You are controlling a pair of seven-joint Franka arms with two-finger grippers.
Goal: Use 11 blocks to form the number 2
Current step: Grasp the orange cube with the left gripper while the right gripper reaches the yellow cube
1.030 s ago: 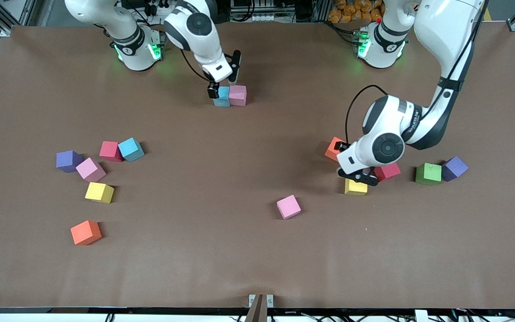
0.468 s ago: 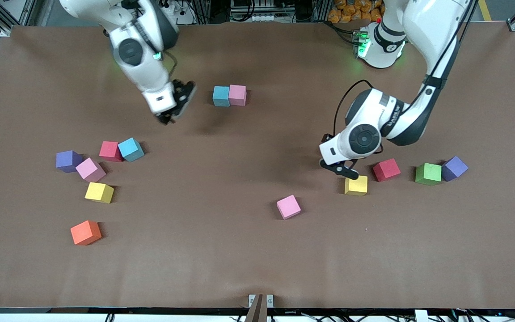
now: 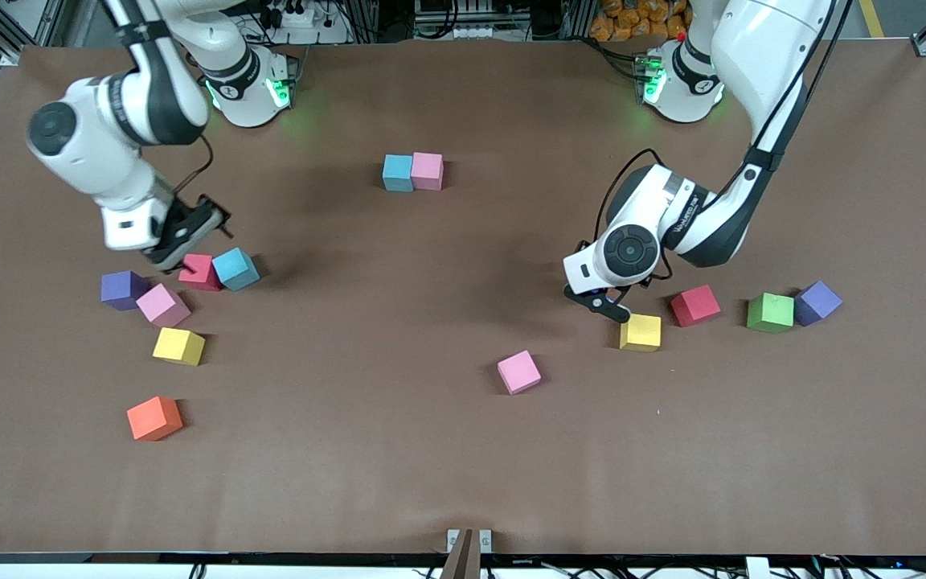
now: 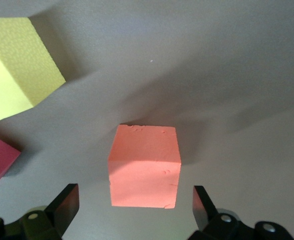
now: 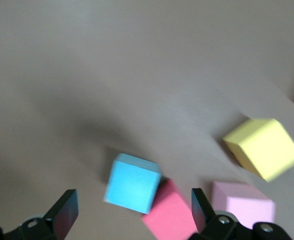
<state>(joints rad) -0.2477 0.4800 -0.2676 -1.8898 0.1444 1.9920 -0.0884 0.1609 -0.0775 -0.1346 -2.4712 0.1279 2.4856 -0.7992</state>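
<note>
We list: right gripper, jaws wide and empty, over a red block touching a blue block. Left gripper, spread wide, holding nothing, over an orange block just beside a yellow block. Of the number 2 we count two cubes: blue touching pink, mid-table, nearer the arms' bases than the loose cubes
</note>
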